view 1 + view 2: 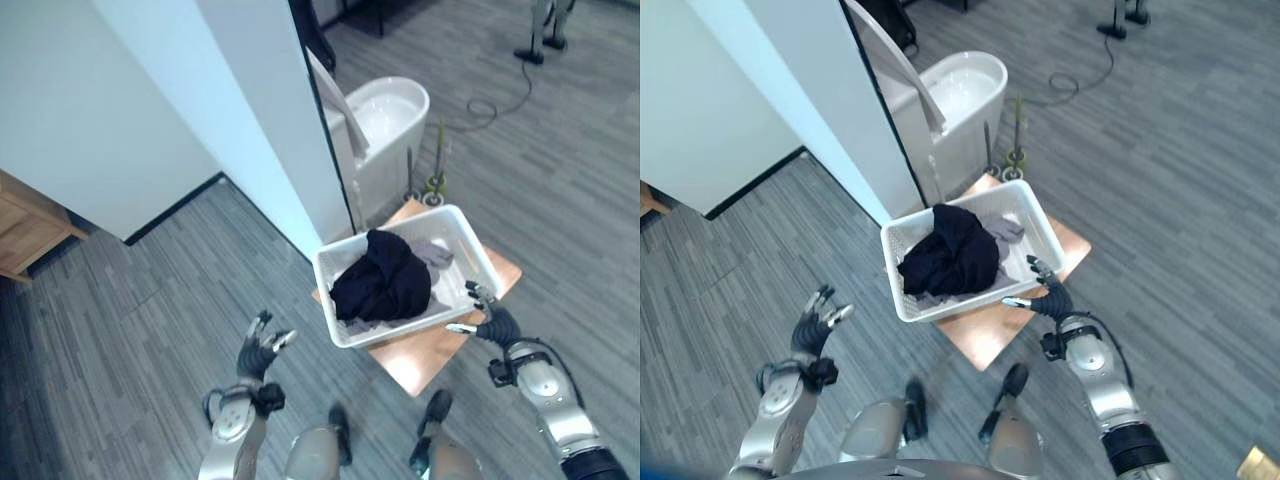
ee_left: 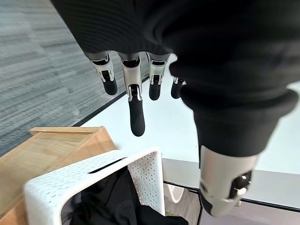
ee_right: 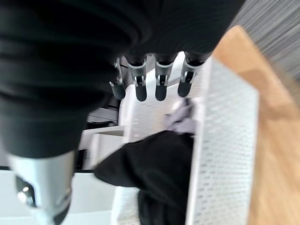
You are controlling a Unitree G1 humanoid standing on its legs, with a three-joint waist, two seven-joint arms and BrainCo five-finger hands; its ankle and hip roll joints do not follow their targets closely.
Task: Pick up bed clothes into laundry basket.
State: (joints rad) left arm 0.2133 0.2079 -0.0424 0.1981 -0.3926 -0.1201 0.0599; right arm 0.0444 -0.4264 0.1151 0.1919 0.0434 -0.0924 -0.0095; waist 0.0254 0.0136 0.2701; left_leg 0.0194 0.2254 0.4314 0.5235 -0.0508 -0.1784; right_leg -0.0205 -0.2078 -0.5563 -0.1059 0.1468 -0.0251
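Grey plank floor [image 1: 120, 330] runs under me, with a white wall [image 1: 150, 110] at eleven o'clock and a toilet [image 1: 385, 120] at twelve. From my left eye, the white laundry basket [image 1: 478, 255] sits on a low wooden table [image 1: 435, 365] at one o'clock. Dark bed clothes [image 1: 385, 280] fill it, with a grey cloth [image 1: 432, 252] tucked beside them. I think the picking up is done, so next I may grab the basket rim.

From my right eye, my right hand [image 1: 1045, 291] hovers just beside the basket's near corner, fingers spread, holding nothing.

My left wrist shows my left hand [image 2: 136, 91] with straight fingers, holding nothing, well apart from the basket.

My right wrist shows loose fingers [image 3: 160, 84] above the basket wall, with the dark clothes inside.
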